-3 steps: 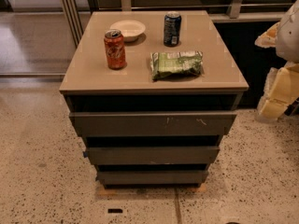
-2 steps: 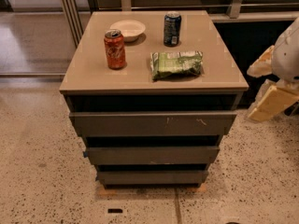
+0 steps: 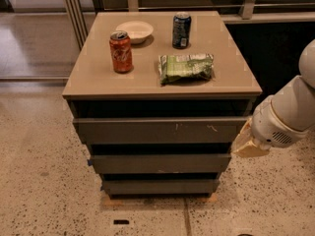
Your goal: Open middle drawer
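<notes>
Beside the cabinet's [image 3: 98, 80] right edge, the gripper [image 3: 248, 142] hangs near the middle drawer [image 3: 160, 163], second of three grey fronts; its grip cannot be told. On top: two cans, one red [image 3: 121, 52], one dark [image 3: 181, 30], one bowl [image 3: 135, 31], one snack bag [image 3: 186, 68].

I face a tan-topped table [image 3: 93, 80] on pale speckled floor [image 3: 39, 181]. Behind its left, metal posts [image 3: 74, 11] stand before a glossy floor stretch [image 3: 29, 43]; dark panelling [image 3: 278, 48] fills the right. My gripper [image 3: 247, 142] hangs beside the table's right flank.
</notes>
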`<action>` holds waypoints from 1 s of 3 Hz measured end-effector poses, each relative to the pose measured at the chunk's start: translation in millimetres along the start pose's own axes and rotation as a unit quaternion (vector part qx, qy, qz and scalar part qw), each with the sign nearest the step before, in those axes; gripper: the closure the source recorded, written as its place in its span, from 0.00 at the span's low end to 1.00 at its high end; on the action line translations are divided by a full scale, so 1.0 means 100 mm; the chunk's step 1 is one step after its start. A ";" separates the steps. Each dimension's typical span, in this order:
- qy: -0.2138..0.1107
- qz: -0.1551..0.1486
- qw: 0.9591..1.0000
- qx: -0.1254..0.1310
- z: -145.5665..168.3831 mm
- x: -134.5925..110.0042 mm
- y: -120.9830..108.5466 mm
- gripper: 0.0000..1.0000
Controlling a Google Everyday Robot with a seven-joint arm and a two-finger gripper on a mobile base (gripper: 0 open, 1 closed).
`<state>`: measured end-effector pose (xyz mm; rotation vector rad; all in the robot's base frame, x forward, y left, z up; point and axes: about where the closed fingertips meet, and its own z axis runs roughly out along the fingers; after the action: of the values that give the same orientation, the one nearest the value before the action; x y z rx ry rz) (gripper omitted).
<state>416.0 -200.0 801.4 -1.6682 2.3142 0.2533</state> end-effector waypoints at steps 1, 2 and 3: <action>0.000 0.000 1.000 0.000 0.00 0.00 0.00 1.00; -0.001 0.008 1.000 0.024 0.17 0.10 -0.03 1.00; -0.021 0.018 1.000 0.011 0.91 0.30 0.13 1.00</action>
<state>405.5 -195.7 705.1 -1.5957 2.3101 0.2658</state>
